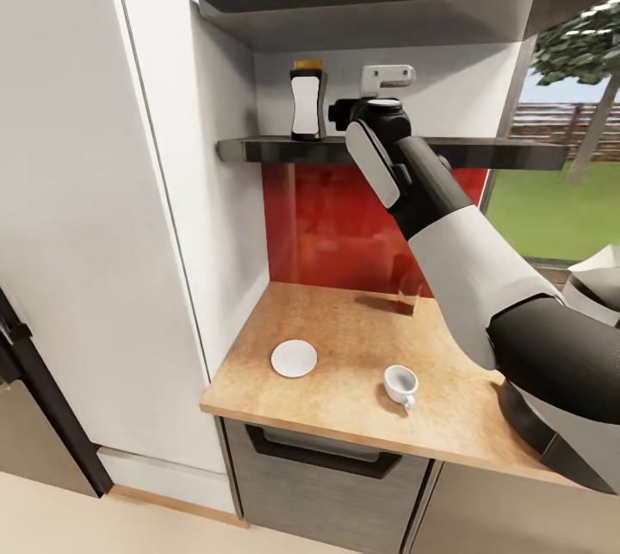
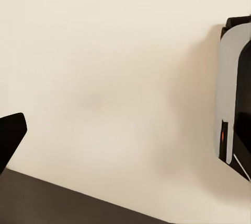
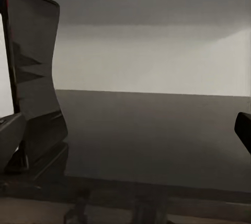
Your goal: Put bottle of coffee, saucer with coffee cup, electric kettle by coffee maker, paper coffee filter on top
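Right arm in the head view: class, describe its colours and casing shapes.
The right arm alternates glossy black and pale grey-white shells: a rounded black elbow, a grey-white forearm sleeve, then a black wrist section bearing a long grey oval panel. The right pincer has dark fingers.

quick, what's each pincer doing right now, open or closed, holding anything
Left pincer: cannot tell; one dark fingertip shows, holding nothing visible.
Right pincer: open, empty, at the shelf beside the bottle of coffee.
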You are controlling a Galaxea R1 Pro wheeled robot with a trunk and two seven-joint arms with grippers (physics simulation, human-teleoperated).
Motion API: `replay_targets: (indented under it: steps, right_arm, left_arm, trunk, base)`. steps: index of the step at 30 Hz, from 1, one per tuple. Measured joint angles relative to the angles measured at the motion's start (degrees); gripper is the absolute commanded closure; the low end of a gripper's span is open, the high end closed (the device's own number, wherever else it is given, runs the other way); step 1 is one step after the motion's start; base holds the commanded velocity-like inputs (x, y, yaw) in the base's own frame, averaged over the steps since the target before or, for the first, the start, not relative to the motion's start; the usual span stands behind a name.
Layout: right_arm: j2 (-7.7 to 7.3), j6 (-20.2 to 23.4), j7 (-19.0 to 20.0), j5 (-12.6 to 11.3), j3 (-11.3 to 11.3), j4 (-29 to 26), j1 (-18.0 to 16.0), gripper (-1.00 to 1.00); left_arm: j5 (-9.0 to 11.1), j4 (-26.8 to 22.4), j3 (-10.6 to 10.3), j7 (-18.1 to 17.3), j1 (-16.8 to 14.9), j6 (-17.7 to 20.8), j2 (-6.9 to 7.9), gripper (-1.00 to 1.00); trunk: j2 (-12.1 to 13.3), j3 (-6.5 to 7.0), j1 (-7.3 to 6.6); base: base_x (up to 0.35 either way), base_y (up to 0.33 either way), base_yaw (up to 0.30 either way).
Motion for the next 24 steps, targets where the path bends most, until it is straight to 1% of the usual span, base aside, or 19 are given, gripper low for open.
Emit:
replay_targets:
  steps: [5, 15, 16, 17, 20, 24]
  right_arm:
    - [0.0, 0.13, 0.02, 0.02, 0.0, -0.07, 0.01, -1.0]
    - [0.0, 0.24, 0.04, 0.06, 0.0, -0.1, 0.02, -1.0]
    - [0.0, 0.25, 0.03, 0.08, 0.0, -0.1, 0.02, -1.0]
    - [0.0, 0.25, 0.02, 0.07, 0.0, -0.1, 0.02, -1.0]
    - [0.0, 0.24, 0.04, 0.04, -0.01, -0.11, 0.02, -1.0]
    - [0.0, 0.21, 0.06, 0.04, 0.0, -0.12, 0.03, -1.0]
  left_arm:
    - [0.02, 0.03, -0.02, -1.14, 0.12, -1.53, 0.64, -1.0]
    - [0.96, 0.03, 0.74, -4.37, 0.17, -4.75, 3.89, -1.0]
    - [0.64, -0.17, 0.64, -18.09, 0.19, -20.71, 5.15, -1.0]
    - [0.66, -0.15, 0.66, -19.37, 0.2, -22.7, 5.23, -1.0]
    - [0.66, -0.15, 0.7, -19.56, 0.2, -22.8, 5.23, -1.0]
    - [0.65, -0.18, 0.72, -19.17, 0.2, -22.92, 5.18, -1.0]
  trunk:
    - [0.0, 0.0, 0.0]
    - [0.0, 0.0, 0.0]
    - [0.0, 0.01, 0.0]
    - [0.0, 0.0, 0.0]
    - [0.0, 0.0, 0.0]
    - [0.01, 0.0, 0.0]
  base:
    - [0.0, 0.0, 0.0]
    - [0.0, 0.0, 0.0]
    - [0.0, 0.0, 0.0]
    - [0.0, 0.0, 0.0]
    - [0.0, 0.044, 0.0]
    - [0.0, 0.216, 0.0]
